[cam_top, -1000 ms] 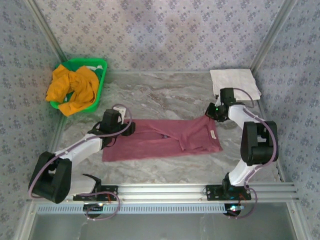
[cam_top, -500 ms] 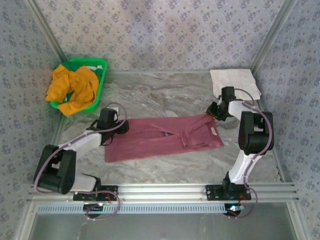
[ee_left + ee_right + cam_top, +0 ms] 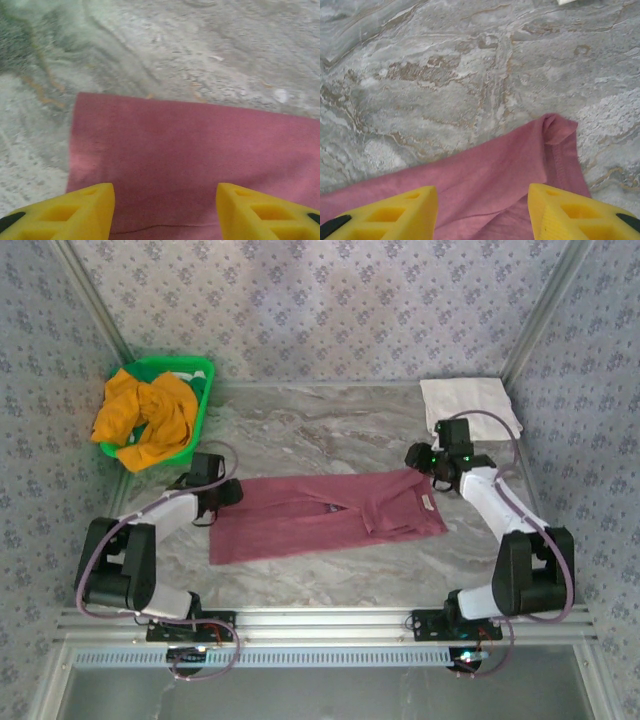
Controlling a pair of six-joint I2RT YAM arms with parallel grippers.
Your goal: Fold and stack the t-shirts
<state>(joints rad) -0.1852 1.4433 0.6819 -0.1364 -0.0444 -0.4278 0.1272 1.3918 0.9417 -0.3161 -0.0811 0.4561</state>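
Lying flat across the middle of the grey marbled worktop (image 3: 330, 430): maroon t-shirt (image 3: 320, 515). Mustard-orange t-shirt (image 3: 145, 418) heaped in green basket (image 3: 204, 400), far left corner. White folded cloth (image 3: 468, 400) far right corner. Left end effector (image 3: 165, 200) and right end effector (image 3: 482, 202) both part-open, empty, over the maroon shirt's opposite ends. Floral-patterned walls (image 3: 330, 310) all round.

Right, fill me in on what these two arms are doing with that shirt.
The two robot arms are folding a soft maroon t-shirt, which lies flat on the marbled table as a long strip. The left gripper hovers open over its left end and the right gripper hovers open over its far right corner; neither holds the cloth. A mustard-orange t-shirt is heaped in the green plastic basket at the back left, not yet folded.
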